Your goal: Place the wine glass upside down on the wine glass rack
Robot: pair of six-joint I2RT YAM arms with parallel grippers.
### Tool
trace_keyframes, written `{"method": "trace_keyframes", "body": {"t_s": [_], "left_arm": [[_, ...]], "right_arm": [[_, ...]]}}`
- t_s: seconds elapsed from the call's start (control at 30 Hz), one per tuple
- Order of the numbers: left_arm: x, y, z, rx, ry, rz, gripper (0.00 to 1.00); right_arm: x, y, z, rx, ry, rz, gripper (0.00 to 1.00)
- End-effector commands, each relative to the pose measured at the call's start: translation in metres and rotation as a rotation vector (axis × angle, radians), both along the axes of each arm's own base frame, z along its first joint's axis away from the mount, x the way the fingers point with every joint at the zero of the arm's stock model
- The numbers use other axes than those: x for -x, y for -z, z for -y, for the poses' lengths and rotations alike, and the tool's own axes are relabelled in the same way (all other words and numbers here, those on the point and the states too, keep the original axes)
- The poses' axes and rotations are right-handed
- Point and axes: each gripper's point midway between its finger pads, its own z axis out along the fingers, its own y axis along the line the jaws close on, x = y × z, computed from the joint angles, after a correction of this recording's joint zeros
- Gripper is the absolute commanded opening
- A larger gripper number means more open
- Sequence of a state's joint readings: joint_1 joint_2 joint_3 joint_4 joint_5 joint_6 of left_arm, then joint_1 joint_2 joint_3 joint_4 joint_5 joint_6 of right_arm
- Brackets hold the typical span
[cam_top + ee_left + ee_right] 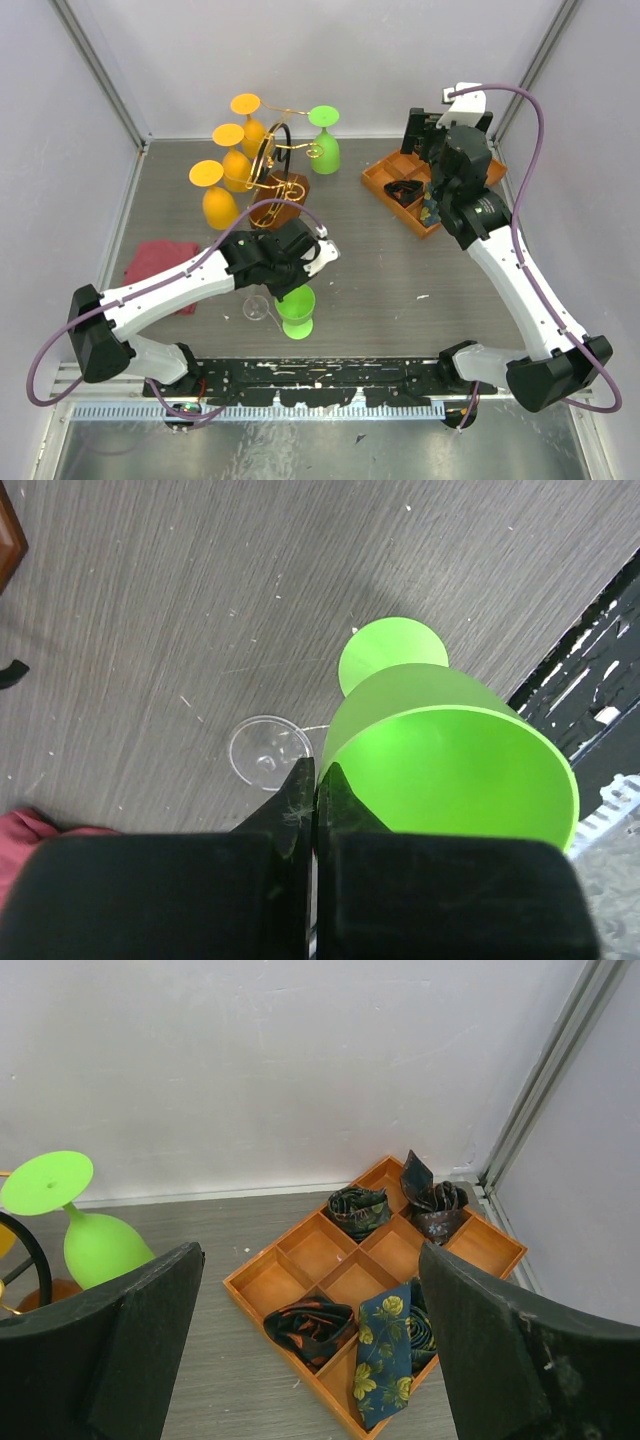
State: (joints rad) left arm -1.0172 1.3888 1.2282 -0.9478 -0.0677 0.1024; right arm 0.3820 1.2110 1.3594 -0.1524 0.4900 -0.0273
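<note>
Near edge: both arm bases sit behind a black strip (320, 378), its surface chipped white in places.

Table (400, 280) is grey wood-grain laminate, scuffed, with small white specks.

The wine glass (450, 770) is green and stands upright on its foot at front centre, bowl open to the top, well apart from the rack.

Left gripper (316, 770) is at the left edge of the glass rim with the jaws squeezed to a thin slit. One finger is over the bowl's inside and the other is outside, so it reads as pinching the glass wall.

A clear glass (268, 752) is on the table just left of the green one. I can't tell its orientation.

A red cloth (160, 262) lies crumpled on the left, partly under the left arm.

Further back, left of centre, is the wine glass rack (270, 170): gold wire, dark hoop, brown wood base. Three orange glasses (238, 165) are foot-up along its left side and a second green glass (325, 152) is foot-up on its right. I can't tell whether they hang or stand.

Back right is the orange compartment tray (378, 180), with patterned fabric rolls in several cells.

Right gripper (310, 1255) hovers above the tray with the jaws spread wide and nothing between them.

The back wall (320, 60) is plain white, the side walls are pale, and aluminium frame posts (100, 70) run up both rear corners.
</note>
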Motion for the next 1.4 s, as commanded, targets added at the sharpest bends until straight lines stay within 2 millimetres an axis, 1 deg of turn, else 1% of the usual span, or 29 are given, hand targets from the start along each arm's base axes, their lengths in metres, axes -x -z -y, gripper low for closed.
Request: {"method": "trace_keyframes", "body": {"t_s": [0.0,0.07,0.13,0.23,0.33,0.37,0.4,0.43,0.47,0.53,0.63,0.67,0.73,0.83,0.9,0.93,1.03,1.1,1.13,1.2,1.3,1.37], "left_arm": [[-0.003,-0.012,0.008,0.034,0.012,0.019,0.0],[-0.004,-0.019,0.012,0.055,0.014,0.026,0.0],[-0.005,-0.031,0.017,0.09,0.022,0.041,0.0],[-0.012,-0.06,0.027,0.168,0.034,0.097,0.0],[-0.022,-0.11,0.041,0.297,0.054,0.203,0.0],[-0.026,-0.131,0.045,0.354,0.062,0.247,0.0],[-0.03,-0.158,0.052,0.43,0.073,0.306,0.0],[-0.033,-0.178,0.057,0.485,0.074,0.348,0.0],[-0.034,-0.204,0.056,0.557,0.068,0.403,0.0],[-0.035,-0.244,0.055,0.664,0.067,0.486,0.0],[-0.035,-0.292,0.052,0.781,0.077,0.595,0.0],[-0.035,-0.306,0.049,0.814,0.08,0.636,0.0],[-0.039,-0.333,0.04,0.873,0.062,0.745,0.0],[-0.052,-0.357,0.027,0.908,0.019,0.932,0.0],[-0.064,-0.368,0.022,0.892,0.0,1.084,0.0],[-0.07,-0.37,0.024,0.889,-0.004,1.145,0.0],[-0.085,-0.374,0.03,0.831,-0.005,1.3,0.0],[-0.095,-0.38,0.032,0.828,-0.043,1.381,0.0],[-0.098,-0.384,0.033,0.837,-0.061,1.409,0.0],[-0.1,-0.39,0.036,0.878,-0.084,1.438,0.0],[-0.094,-0.399,0.038,0.95,-0.072,1.511,0.0],[-0.089,-0.403,0.039,0.981,-0.051,1.564,0.0]], "right_arm": [[0.009,-0.028,0.008,-0.029,0.018,0.079,0.94],[0.01,-0.03,0.007,-0.029,0.015,0.084,0.94],[0.012,-0.033,0.006,-0.031,0.004,0.086,0.94],[0.014,-0.039,0.001,-0.054,-0.024,0.09,0.94],[0.016,-0.047,-0.007,-0.113,-0.064,0.094,0.97],[0.016,-0.05,-0.011,-0.136,-0.085,0.095,0.97],[0.017,-0.055,-0.016,-0.167,-0.114,0.103,0.97],[0.019,-0.059,-0.021,-0.193,-0.136,0.109,0.97],[0.021,-0.063,-0.025,-0.226,-0.161,0.116,0.97],[0.026,-0.072,-0.034,-0.281,-0.211,0.131,0.98],[0.034,-0.089,-0.044,-0.36,-0.276,0.16,0.98],[0.037,-0.094,-0.045,-0.387,-0.285,0.173,0.97],[0.046,-0.105,-0.05,-0.428,-0.331,0.2,0.97],[0.059,-0.12,-0.051,-0.494,-0.365,0.249,0.97],[0.068,-0.13,-0.055,-0.545,-0.413,0.279,0.97],[0.072,-0.134,-0.059,-0.571,-0.446,0.292,0.98],[0.083,-0.146,-0.078,-0.655,-0.573,0.303,0.98],[0.089,-0.153,-0.093,-0.745,-0.668,0.299,0.97],[0.091,-0.153,-0.1,-0.787,-0.712,0.286,0.98],[0.097,-0.158,-0.113,-0.88,-0.806,0.283,0.97],[0.098,-0.154,-0.128,-1.013,-0.895,0.222,0.97],[0.098,-0.149,-0.134,-1.074,-0.932,0.189,0.96]]}}
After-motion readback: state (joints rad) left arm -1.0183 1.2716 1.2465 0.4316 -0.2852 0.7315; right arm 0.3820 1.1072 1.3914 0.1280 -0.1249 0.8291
